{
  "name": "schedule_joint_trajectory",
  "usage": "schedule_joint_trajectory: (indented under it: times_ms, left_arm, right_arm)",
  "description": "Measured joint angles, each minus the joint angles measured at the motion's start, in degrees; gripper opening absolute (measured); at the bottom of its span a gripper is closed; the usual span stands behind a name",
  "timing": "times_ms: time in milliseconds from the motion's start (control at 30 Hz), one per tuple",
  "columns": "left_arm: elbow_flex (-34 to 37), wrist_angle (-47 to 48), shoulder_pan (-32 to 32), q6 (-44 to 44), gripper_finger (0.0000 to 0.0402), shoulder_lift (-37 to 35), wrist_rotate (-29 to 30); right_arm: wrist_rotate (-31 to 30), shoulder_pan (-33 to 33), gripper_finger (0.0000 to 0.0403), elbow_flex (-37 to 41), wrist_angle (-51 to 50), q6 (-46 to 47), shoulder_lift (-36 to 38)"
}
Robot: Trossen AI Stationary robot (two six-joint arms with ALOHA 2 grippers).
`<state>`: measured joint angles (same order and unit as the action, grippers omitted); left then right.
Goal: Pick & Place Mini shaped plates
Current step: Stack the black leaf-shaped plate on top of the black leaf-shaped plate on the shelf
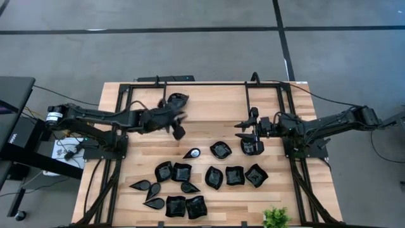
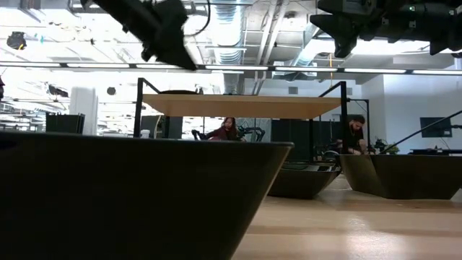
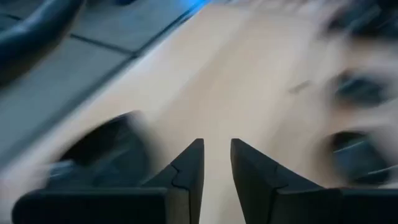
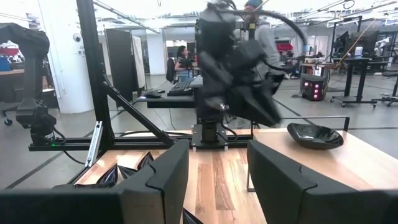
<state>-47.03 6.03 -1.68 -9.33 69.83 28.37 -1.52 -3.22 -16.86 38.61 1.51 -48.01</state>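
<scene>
The wooden worktop [image 1: 209, 114] fills the middle of the high view, framed by black rails, with a dark arm reaching in from each side. Most of the mini shaped plates [image 1: 190, 183] – glossy black squares, wavy rounds and teardrops – lie loosely grouped on the near half of the worktop, some touching, none stacked as far as can be seen. One more plate [image 1: 178, 99] sits apart near the far rail, just beside the left arm; in the right wrist view it shows as a shallow black dish [image 4: 314, 135] resting on the wood. The left end effector [image 1: 178, 131] hangs above bare wood between that lone plate and the main group, its fingers parted by a narrow gap and holding nothing. The right end effector [image 1: 243, 130] is over the right side, near a square plate [image 1: 252, 147] – fingers partly open, released, empty. A small green plant [image 1: 276, 218] stands at the near edge.
</scene>
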Motion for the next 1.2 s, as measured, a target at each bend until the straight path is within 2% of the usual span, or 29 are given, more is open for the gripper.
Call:
schedule_joint_trajectory:
  times_ms: [133, 200, 367, 500, 633, 900, 1000, 1200]
  left_arm:
    - [-0.1, -5.1, -6.6, -6.9, 0.0076, 0.0, -11.7]
    - [-0.1, -4.8, -10.8, -9.9, 0.0073, 0.0, -14.8]
    - [-0.1, -4.4, -22.2, -17.5, 0.0071, 2.7, -17.4]
    - [-0.1, -4.4, -28.2, -26.9, 0.0083, 6.9, -17.6]
    - [-0.1, -1.7, -29.0, -33.1, 0.0102, 10.1, -20.0]
    - [-0.1, 18.7, -27.6, -44.9, 0.0122, 10.5, -32.3]
    - [-0.1, 22.5, -28.0, -45.2, 0.0122, 11.5, -30.9]
    - [-0.1, 21.6, -28.9, -42.0, 0.0122, 17.6, -30.5]
  right_arm:
    - [0.0, 0.0, 0.0159, 0.0, 0.0, 0.0, 0.0]
    - [0.0, 0.0, 0.0159, 0.0, -0.1, 0.0, 0.0]
    - [0.0, 0.0, 0.0159, 0.0, -0.4, 0.0, 0.0]
    - [0.0, 0.0, 0.0159, 0.0, -0.5, 0.0, 0.0]
    - [0.0, 0.0, 0.0159, 0.0, -0.5, 0.0, 0.0]
    - [0.0, 0.0, 0.0159, 0.0, -0.4, -0.2, 0.0]
    - [0.0, 0.0, 0.0159, 0.0, -0.4, -0.5, 0.0]
    - [0.0, 0.0, 0.0159, 0.0, -0.7, -0.5, 0.0]
